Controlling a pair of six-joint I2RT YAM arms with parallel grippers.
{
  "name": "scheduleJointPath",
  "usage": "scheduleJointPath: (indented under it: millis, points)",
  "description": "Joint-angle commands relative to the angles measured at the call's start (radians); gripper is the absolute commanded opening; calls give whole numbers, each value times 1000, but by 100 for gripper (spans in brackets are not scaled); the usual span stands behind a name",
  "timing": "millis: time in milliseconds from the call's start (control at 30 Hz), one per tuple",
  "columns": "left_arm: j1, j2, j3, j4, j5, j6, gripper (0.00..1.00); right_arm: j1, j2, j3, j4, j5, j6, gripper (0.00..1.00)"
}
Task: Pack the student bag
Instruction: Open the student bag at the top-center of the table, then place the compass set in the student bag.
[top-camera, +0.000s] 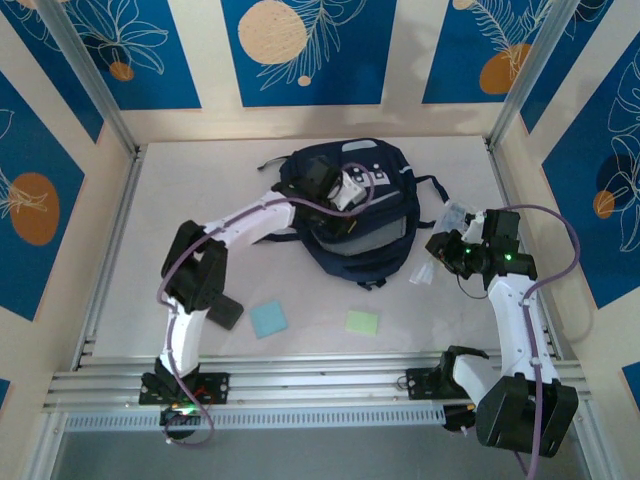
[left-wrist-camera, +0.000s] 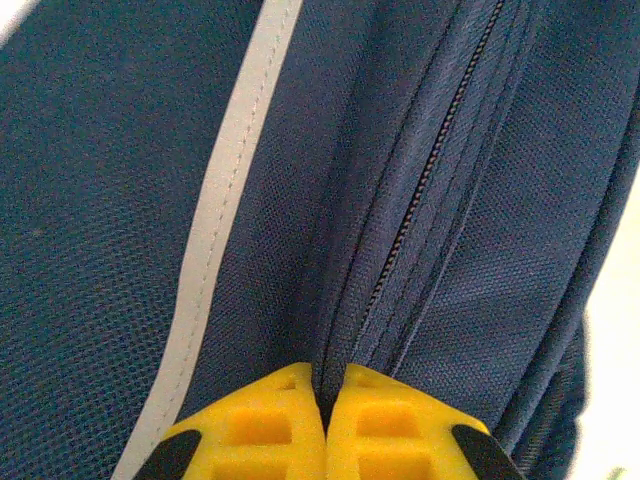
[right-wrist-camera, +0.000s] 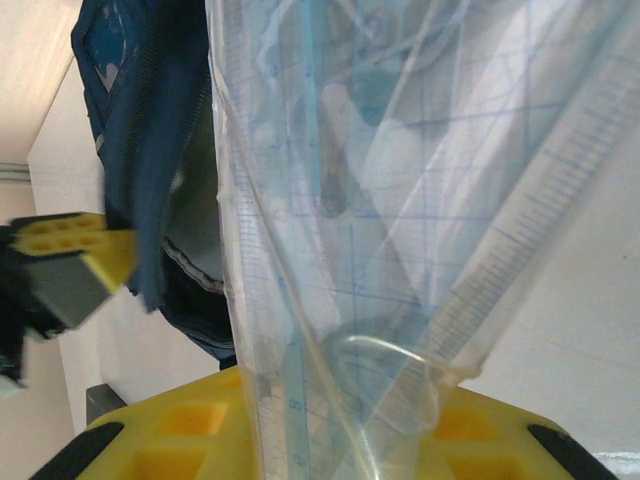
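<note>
The student bag (top-camera: 380, 250), dark navy with a light grey stripe (left-wrist-camera: 225, 210), lies in the middle of the table. My left gripper (top-camera: 345, 215) rests on top of it. In the left wrist view its yellow fingers (left-wrist-camera: 327, 420) are shut on a fold of navy fabric beside the zip (left-wrist-camera: 420, 200). To the right of the bag, my right gripper (top-camera: 447, 250) is shut on a clear plastic pouch of rulers (right-wrist-camera: 380, 200), which stands up between the yellow fingers (right-wrist-camera: 340, 430). The right wrist view also shows the bag (right-wrist-camera: 150, 150) and a left fingertip (right-wrist-camera: 75, 255).
A blue sticky pad (top-camera: 268, 319) and a green one (top-camera: 362, 322) lie on the table in front of the bag. A dark flat object (top-camera: 226, 312) sits by the left arm's elbow. Patterned walls and metal posts enclose the table on three sides.
</note>
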Motion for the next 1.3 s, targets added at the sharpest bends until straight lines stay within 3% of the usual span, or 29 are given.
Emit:
scheduleJointPath:
  millis: [0, 200, 533, 700, 1067, 1267]
  points:
    - [59, -62, 46, 92, 170, -177, 0, 12, 3, 7, 35, -37, 37, 30]
    - [88, -36, 76, 179, 292, -320, 0, 135, 116, 2, 214, -33, 167, 30]
    - [89, -57, 84, 216, 298, -352, 0, 384, 488, 142, 514, 88, 396, 30]
    - [89, -64, 97, 205, 310, -346, 0, 467, 684, 283, 561, 191, 507, 30]
    - [90, -84, 135, 207, 334, -347, 0, 546, 940, 430, 738, 351, 827, 30]
    - [89, -89, 142, 182, 331, -333, 0, 541, 1044, 499, 914, 277, 892, 31]
